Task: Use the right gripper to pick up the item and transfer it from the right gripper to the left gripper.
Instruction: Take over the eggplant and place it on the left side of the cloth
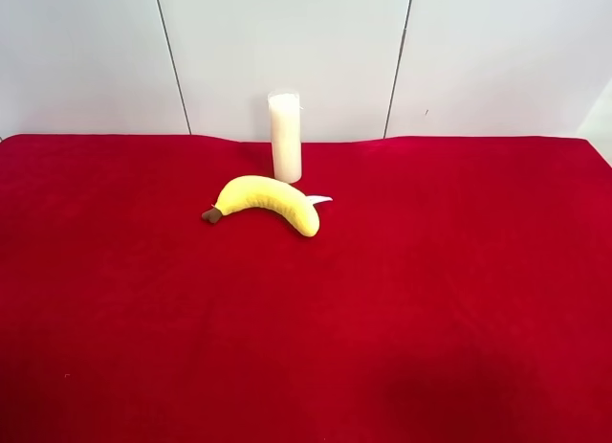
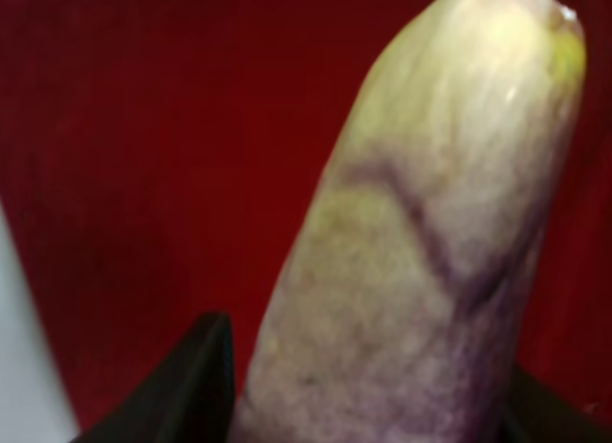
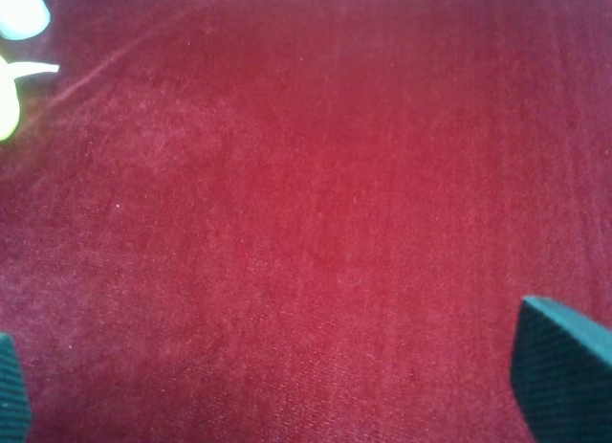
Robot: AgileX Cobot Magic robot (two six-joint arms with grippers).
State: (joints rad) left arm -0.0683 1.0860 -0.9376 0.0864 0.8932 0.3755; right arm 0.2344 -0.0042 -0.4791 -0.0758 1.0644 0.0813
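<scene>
The item (image 2: pixel 421 252) fills the left wrist view: a pale cream-yellow tip fading into purple veins lower down. My left gripper (image 2: pixel 368 405) is shut on it, with a black finger (image 2: pixel 191 386) showing beside its lower part. My right gripper (image 3: pixel 287 376) is open over bare red cloth, with one dark fingertip (image 3: pixel 564 366) at one corner of its view and the other at the opposite corner; nothing lies between them. Neither arm nor the item shows in the exterior high view.
A yellow plush banana (image 1: pixel 266 202) lies on the red cloth (image 1: pixel 430 299) near the back middle, with a white upright candle (image 1: pixel 285 137) just behind it. Both show at the edge of the right wrist view: candle (image 3: pixel 21 11), banana (image 3: pixel 6 103). A white wall stands behind.
</scene>
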